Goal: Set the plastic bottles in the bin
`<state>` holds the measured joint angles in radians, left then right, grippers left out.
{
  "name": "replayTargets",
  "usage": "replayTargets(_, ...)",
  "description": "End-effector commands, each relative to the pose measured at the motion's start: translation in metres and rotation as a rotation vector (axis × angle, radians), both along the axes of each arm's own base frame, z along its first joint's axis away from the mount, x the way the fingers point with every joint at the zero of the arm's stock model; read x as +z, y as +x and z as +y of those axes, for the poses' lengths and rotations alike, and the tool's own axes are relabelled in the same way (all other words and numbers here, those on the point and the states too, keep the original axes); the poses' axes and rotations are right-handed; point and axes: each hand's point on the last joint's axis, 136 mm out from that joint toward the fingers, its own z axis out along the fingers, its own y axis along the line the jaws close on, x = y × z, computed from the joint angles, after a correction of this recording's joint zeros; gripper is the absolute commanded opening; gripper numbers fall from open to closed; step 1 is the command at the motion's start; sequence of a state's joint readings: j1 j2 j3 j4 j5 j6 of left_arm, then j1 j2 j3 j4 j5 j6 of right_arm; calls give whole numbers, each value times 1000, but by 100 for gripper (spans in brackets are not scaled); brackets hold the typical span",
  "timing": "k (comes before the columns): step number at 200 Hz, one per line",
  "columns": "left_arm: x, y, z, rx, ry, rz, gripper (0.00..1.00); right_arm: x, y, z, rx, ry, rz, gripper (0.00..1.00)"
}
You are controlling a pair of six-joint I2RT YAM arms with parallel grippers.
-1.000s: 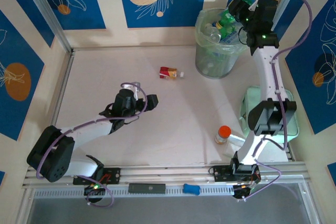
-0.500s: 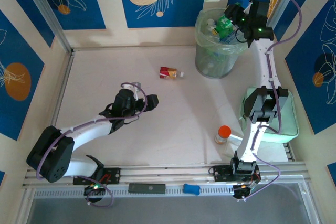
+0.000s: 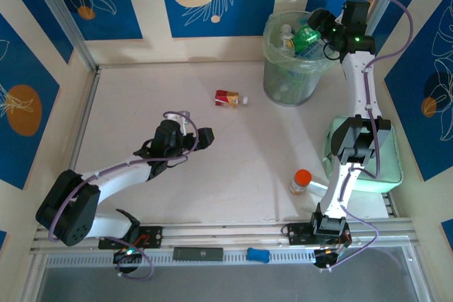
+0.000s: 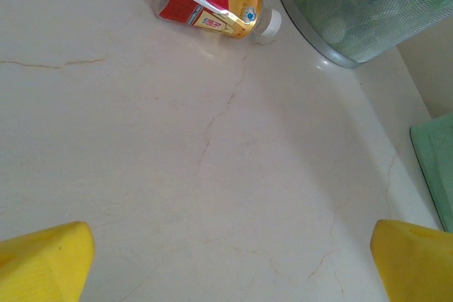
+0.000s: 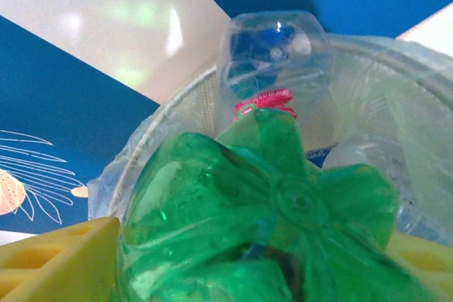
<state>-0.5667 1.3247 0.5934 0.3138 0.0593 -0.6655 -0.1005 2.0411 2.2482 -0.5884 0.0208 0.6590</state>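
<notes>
One red-and-gold bottle [image 3: 231,98] lies on its side on the desk [image 3: 248,160], toward the far edge, white cap pointing at the bin [image 3: 283,83]. It is near the bin's base but not touching it.

The bin stands at the far right corner, with a clear liner over its rim. Several bottles are piled inside, among them a clear one with a blue label [image 5: 265,51].

Right fingers [image 5: 56,266] hang over the bin's mouth on its right side. A green bottle [image 5: 262,224] sits between them, its base toward the wrist camera. Cannot tell whether they are clenched on it or loosened.

Left fingers [image 4: 49,259] are released, spread wide with nothing between them. They hover low over the middle of the desk, left of centre, aimed at the red-and-gold bottle and well apart from it.

Orange-capped container [image 3: 301,182] stands upright toward the near right corner. The mint-green tray [image 3: 393,175] is just beside it, along the right edge.
</notes>
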Motion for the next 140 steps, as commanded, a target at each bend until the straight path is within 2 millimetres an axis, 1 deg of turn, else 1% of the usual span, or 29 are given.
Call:
replayTargets(1,9,1,-2,-10,-31,-14,100,1,-6,-3,-3,-15,33,83)
replayTargets(17,8,0,-2,-9,-31,-13,100,6,-11,-5,-13,-26,35,86)
replayTargets(44,9,0,-1,-8,-29,-16,100,21,-22,-9,-32,-56,15,90)
replayTargets(61,8,0,-1,-5,-31,-16,100,32,-28,-12,-44,-79,-5,90)
replayTargets(86,8,1,-3,-9,-35,-17,100,46,-38,-11,-41,-106,-36,90)
replayTargets(99,9,2,-2,-5,-33,-20,100,55,-44,-7,-35,-127,-57,90)
replayTargets(114,10,4,1,9,-19,-23,100,62,-51,2,-6,-149,-84,91)
replayTargets(129,11,6,5,28,0,-33,100,67,-58,18,53,-168,-115,91)
replayTargets(140,12,7,8,41,18,-38,100,69,-65,34,109,-190,-134,90)
